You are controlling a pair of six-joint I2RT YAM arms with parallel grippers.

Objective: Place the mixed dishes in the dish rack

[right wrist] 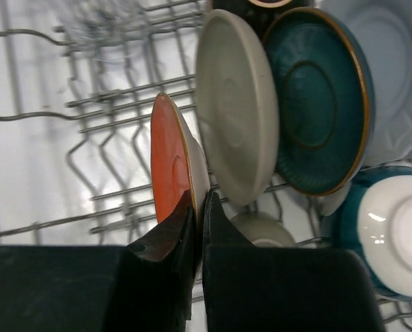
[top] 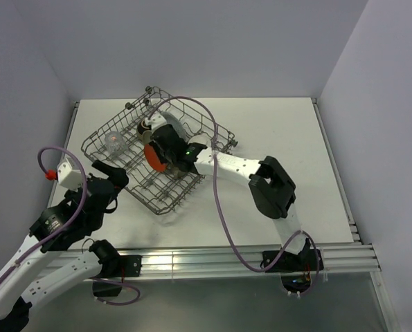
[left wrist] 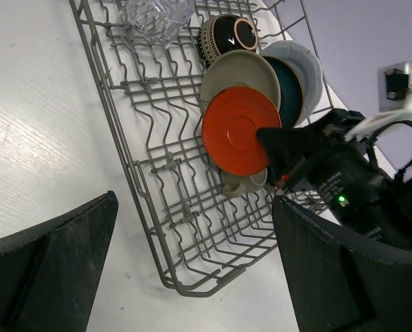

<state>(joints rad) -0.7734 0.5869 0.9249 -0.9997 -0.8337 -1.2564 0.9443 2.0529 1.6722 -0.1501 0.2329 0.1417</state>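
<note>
Progress: close to finished, I judge; the large grey wire dish rack (top: pixel 165 206) with upright tines holds every dish that shows, and none shows on the white desk (top: pixel 282 131) outside it
Dish in hand: red-orange round saucer (right wrist: pixel 165 162), on edge inside the rack at the open end of the plate row, just beside the next plate; whether the two touch I cannot tell
Right jaws: clenched on the saucer's rim, one finger on each face
Left jaws: spread wide with nothing between them, hanging near the rack's corner, well apart from the dishes
Racked on edge: cream-grey round plate (right wrist: pixel 237 104), then dark teal dish with a bronze rim (right wrist: pixel 316 104), then pale blue round plate (right wrist: pixel 392 62), in a row behind the saucer
Racked elsewhere: dark brown patterned bowl (left wrist: pixel 226 34) at the row's far end; clear cut glass (left wrist: pixel 157 17) in a corner of the rack; teal bowl with a white inside (right wrist: pixel 396 235) beside the row
Unclear: small pale cream vessel (right wrist: pixel 261 228) low under the saucer; mug or bowl, I cannot tell
Left to do: probably only to settle the saucer between the tines, let go and draw the right arm out
In the way: the cream-grey plate close behind the saucer and the pale vessel below it leave little room; the tines stand tight; a lilac cable (top: pixel 218 207) from the right arm loops over the rack
</note>
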